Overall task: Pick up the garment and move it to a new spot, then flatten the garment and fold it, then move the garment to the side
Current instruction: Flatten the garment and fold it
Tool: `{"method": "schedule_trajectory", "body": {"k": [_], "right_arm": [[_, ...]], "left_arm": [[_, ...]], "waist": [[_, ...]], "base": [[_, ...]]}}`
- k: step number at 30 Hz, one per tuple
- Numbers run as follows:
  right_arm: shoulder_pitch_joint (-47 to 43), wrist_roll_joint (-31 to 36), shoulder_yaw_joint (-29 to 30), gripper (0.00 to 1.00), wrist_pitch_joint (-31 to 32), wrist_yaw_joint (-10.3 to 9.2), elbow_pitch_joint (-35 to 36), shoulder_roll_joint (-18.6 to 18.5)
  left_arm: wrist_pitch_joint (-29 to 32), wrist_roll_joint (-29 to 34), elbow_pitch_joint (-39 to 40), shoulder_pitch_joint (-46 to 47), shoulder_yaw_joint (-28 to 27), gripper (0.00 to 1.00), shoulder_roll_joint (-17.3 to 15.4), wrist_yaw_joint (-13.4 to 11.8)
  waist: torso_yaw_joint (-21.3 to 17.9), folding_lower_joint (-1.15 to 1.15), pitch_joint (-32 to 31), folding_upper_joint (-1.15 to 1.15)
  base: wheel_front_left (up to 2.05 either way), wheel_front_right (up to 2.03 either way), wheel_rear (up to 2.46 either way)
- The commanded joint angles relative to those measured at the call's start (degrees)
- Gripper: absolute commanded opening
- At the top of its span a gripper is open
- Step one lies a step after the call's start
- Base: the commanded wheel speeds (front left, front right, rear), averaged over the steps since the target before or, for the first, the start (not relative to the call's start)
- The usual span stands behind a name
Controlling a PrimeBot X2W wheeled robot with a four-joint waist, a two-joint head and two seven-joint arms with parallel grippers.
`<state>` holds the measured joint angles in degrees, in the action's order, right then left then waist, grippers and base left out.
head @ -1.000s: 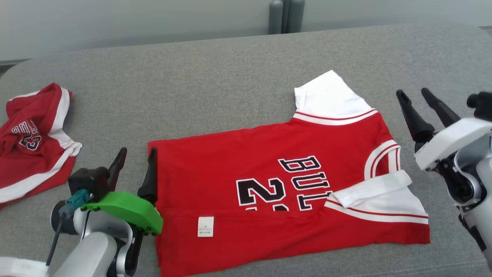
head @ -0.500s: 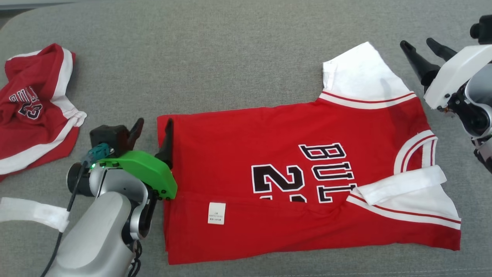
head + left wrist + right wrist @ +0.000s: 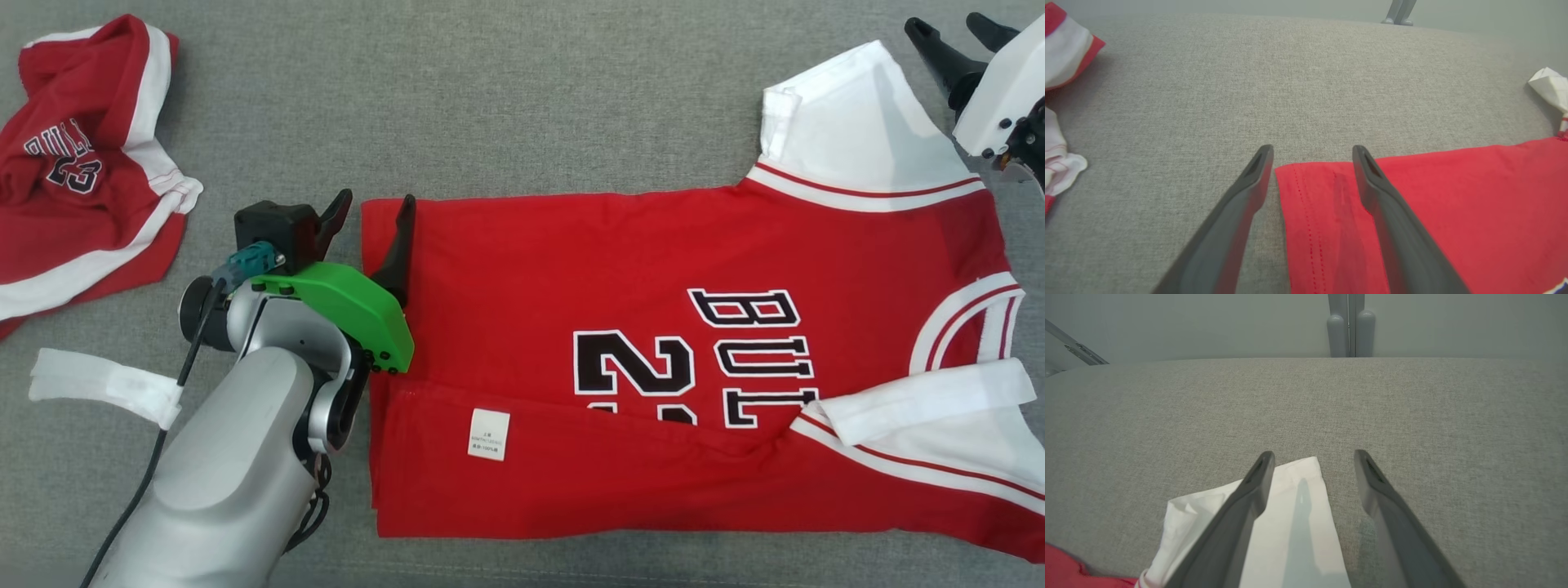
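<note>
Red Bulls jersey (image 3: 653, 327) spread flat mid-surface (image 3: 531, 98), near edge already folded up over the number. Left end effector (image 3: 377, 200) wide open astride the hem's far-left corner. Right end effector (image 3: 945, 23) open and empty over the far-right white sleeve (image 3: 857, 122), seemingly just clear of it. Likely poised to pinch both far corners for the next fold.
</note>
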<state>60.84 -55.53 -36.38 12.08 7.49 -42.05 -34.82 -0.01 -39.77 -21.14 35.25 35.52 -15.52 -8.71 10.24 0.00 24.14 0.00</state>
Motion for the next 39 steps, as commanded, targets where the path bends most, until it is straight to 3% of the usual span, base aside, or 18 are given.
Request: {"method": "schedule_trajectory", "body": {"k": [1,18,29,30,31,33,34,35,37,39], "right_arm": [[1.1,-0.7,-0.9,1.0,0.3,0.0,-0.6,-0.3],[5.6,-6.2,-8.5,1.0,0.6,0.0,-4.9,-2.0],[5.6,-10.6,-12.4,1.0,2.9,0.02,-4.8,-0.7],[5.5,-10.9,-12.8,0.9,3.0,0.02,-4.7,-0.7],[5.5,-11.3,-13.1,0.47,2.9,0.03,-4.5,-0.8],[5.4,-11.9,-13.8,0.04,2.7,0.03,-4.1,-0.9],[5.2,-12.3,-14.1,0.0,2.6,0.02,-3.9,-1.0],[5.1,-12.6,-14.4,0.0,2.5,0.02,-3.6,-1.1],[5.1,-13.2,-14.8,0.0,1.7,0.02,-3.1,-1.5],[5.2,-13.6,-15.4,0.0,0.6,0.02,-2.5,-1.8]], "left_arm": [[0.2,0.4,-0.4,1.5,0.3,1.0,0.3,0.3],[1.2,0.4,-2.4,4.8,1.7,1.0,1.8,0.6],[3.1,-0.2,-4.4,5.6,2.8,1.0,2.1,1.1],[3.5,-0.2,-4.5,5.7,2.9,1.0,2.1,1.1],[3.6,-0.3,-4.7,5.7,3.0,1.0,2.2,1.1],[3.9,-0.4,-4.8,5.7,3.0,1.0,2.1,0.7],[4.0,-0.5,-4.8,5.6,3.0,1.0,2.1,0.7],[3.8,-0.5,-4.7,5.6,3.0,0.63,2.0,0.6],[3.9,-0.5,-4.4,5.4,3.0,0.0,1.7,0.4],[3.9,-0.5,-4.0,5.2,3.1,0.0,1.5,0.3]], "waist": [[1.6,0.0,2.1,0.0],[3.3,0.0,5.8,0.0],[2.9,0.0,6.8,0.0],[2.9,0.0,6.8,0.0],[2.9,0.0,6.7,0.0],[2.9,0.0,6.6,0.0],[2.9,0.0,6.5,0.0],[2.9,0.0,6.4,0.0],[2.9,0.0,6.2,0.0],[3.0,0.0,6.0,0.0]], "base": [[0.0,0.0,0.0],[0.0,0.0,0.0],[0.0,0.0,0.0],[0.0,0.0,0.0],[0.0,0.0,0.0],[0.0,0.0,0.0],[0.0,0.0,0.0],[0.0,0.0,0.0],[0.0,0.0,0.0],[0.0,0.0,0.0]]}}
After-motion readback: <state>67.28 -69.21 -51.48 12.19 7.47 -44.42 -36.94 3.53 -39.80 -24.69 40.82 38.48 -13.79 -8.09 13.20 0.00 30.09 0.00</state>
